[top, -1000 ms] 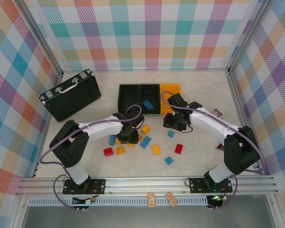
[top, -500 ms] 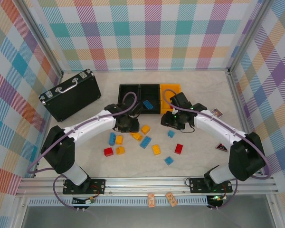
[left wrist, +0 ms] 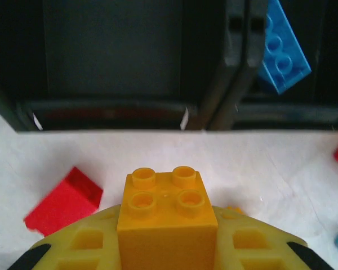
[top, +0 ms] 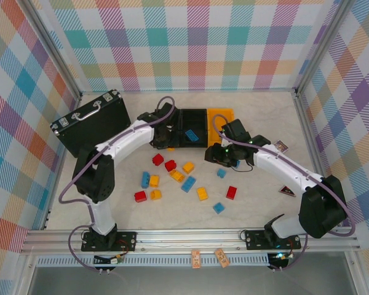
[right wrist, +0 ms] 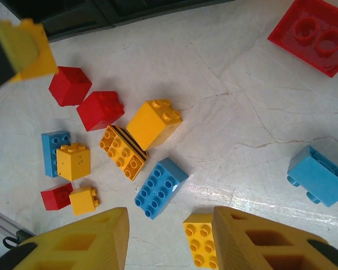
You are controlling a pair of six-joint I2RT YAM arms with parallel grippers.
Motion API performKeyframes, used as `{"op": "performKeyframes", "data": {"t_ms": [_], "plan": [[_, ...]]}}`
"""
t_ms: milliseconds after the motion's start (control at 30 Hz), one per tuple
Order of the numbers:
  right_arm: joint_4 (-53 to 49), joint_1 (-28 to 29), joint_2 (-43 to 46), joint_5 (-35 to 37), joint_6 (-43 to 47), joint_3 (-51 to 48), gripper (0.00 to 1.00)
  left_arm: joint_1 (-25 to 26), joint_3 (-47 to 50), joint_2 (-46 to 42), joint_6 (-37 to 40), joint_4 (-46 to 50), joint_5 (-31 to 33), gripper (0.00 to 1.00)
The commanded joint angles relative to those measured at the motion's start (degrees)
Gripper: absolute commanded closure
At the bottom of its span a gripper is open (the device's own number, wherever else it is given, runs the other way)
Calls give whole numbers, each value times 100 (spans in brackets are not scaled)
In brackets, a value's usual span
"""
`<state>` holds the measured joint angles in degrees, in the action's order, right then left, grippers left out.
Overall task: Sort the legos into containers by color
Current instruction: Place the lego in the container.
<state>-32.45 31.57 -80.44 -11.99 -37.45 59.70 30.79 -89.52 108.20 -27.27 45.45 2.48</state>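
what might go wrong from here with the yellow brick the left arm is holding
1. The left end effector holds the yellow studded plastic brick facing the left black plastic bin. Released here, it may land in the wrong bin or on the table.
2. The orange-yellow plastic bin sits at the row's far end, beside the right arm. Crossing there risks the arms colliding.

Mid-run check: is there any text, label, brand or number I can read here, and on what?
No text is legible in any view.
Orange tags hanging from the front rail: markings too small to read.
Small printed card at far right: too small to read.
Dark card below it: too small to read.
Yellow brick: no lettering legible on its studs.
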Motion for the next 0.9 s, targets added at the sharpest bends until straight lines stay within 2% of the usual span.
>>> {"op": "performKeyframes", "data": {"t_ms": [0, 333, 500, 733, 867], "plan": [[-51, 42, 94, -128, 183, -33, 57, -220, -683, 462, 151, 347, 338, 79], [-173, 16, 90, -77, 278, -19, 57, -503, -2063, 1588, 301, 784, 672, 73], [-175, 17, 156, -49, 195, -80, 57, -528, -2352, 1845, 384, 840, 704, 72], [-146, 23, 280, 20, 47, -246, 57, -523, -2464, 1844, 437, 826, 612, 50], [-209, 13, 327, 162, 26, -258, 56, -521, -2405, 1644, 455, 816, 533, 46]]}}
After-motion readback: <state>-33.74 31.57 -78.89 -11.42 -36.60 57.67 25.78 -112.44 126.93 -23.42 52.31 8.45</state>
